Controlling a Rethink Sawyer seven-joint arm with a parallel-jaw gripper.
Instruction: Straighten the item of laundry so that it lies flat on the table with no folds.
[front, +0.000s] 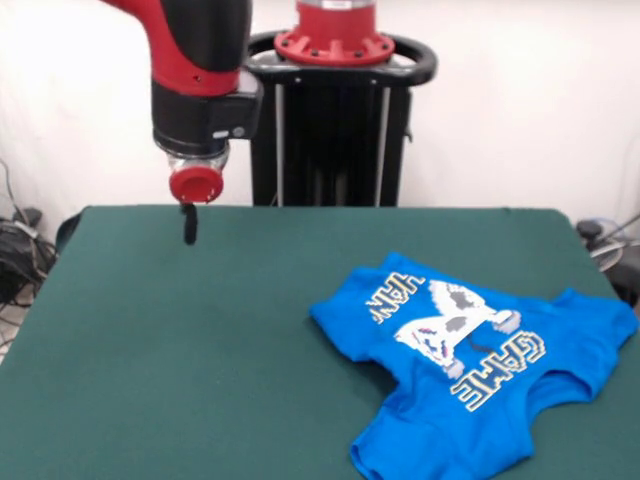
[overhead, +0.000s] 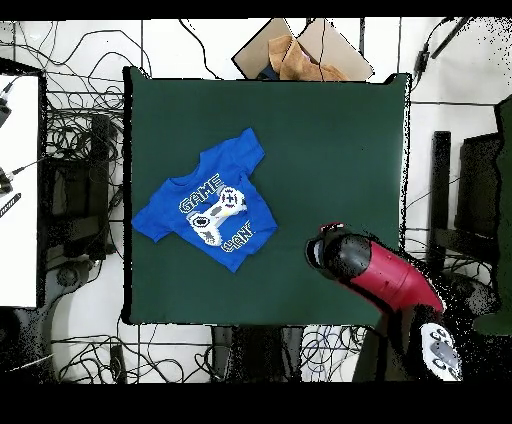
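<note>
In the front view, the pincer (front: 189, 224) is seen at the left, hanging above the far part of the green bench (front: 180, 340), with nothing held; whether its tips are apart or together cannot be told. Well apart from it, at the right near corner, the blue T-shirt (front: 470, 370) is laid print-up, with its hem side rumpled and folded.

Blue T-shirt (front: 470, 375) print reads "GAME"; rest partly folded
</note>
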